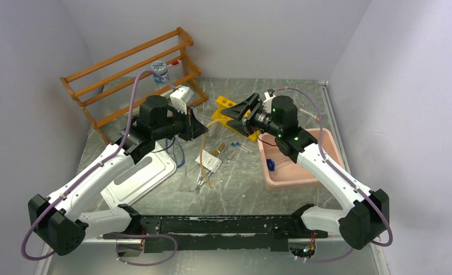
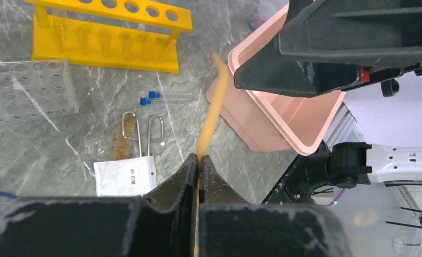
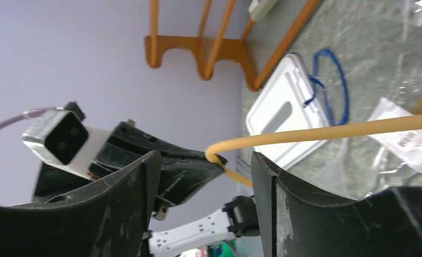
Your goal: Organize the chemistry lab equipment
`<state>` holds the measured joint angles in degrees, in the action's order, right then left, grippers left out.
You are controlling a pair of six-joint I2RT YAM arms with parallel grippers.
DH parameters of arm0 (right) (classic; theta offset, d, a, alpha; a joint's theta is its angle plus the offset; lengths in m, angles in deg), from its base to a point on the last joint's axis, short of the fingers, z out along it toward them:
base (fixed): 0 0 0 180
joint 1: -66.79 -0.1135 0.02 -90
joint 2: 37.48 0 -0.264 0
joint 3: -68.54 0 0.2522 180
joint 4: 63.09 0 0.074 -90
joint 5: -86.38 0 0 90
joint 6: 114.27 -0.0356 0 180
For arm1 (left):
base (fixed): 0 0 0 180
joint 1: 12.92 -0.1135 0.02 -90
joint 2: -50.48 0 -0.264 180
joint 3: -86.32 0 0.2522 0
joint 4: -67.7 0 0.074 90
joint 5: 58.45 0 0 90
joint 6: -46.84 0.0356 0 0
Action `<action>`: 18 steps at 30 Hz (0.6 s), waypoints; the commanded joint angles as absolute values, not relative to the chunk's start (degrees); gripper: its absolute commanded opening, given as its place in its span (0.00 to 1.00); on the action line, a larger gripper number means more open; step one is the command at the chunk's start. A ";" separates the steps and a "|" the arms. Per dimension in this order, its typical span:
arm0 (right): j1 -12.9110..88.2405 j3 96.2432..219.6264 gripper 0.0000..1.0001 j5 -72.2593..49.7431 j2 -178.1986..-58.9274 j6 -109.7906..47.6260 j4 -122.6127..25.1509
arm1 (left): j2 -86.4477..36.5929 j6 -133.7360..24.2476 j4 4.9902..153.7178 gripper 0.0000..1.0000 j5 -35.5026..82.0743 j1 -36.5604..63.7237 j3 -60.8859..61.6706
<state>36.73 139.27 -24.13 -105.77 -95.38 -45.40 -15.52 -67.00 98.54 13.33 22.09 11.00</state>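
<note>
My left gripper (image 2: 199,159) is shut on the tan rubber hose (image 2: 214,107), which sticks out past its tips toward the pink bin (image 2: 305,115). My right gripper (image 3: 206,160) is open and faces the left one. The hose (image 3: 326,133) bends just beyond the gap between its fingers without touching them. In the top view both grippers, left (image 1: 200,127) and right (image 1: 235,112), meet above the table's middle. Clear blue-capped tubes (image 2: 168,97), metal tweezers (image 2: 139,128), a white packet (image 2: 125,175) and a blue cord loop (image 3: 331,91) lie on the table.
The wooden rack (image 1: 132,74) stands at the back left. A yellow tube rack (image 2: 107,37) and a clear rack (image 2: 27,88) sit behind the loose items. A white tray (image 1: 140,177) lies under the left arm. The pink bin (image 1: 292,166) holds a small blue item (image 1: 271,165).
</note>
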 commanded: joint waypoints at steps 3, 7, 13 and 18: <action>36.33 141.52 0.63 -25.43 -108.32 -105.04 -50.45 | -14.52 -68.12 95.60 0.05 12.19 22.50 8.07; 35.69 142.70 0.61 -26.89 -109.65 -105.00 -48.40 | -14.13 -68.22 94.29 0.05 13.44 22.50 8.26; 34.65 145.04 0.53 -26.27 -111.21 -102.85 -44.98 | -14.90 -67.04 93.54 0.05 14.43 22.51 8.06; 34.18 146.13 0.43 -26.05 -113.30 -103.56 -46.33 | -15.04 -67.33 90.35 0.05 12.25 22.50 9.12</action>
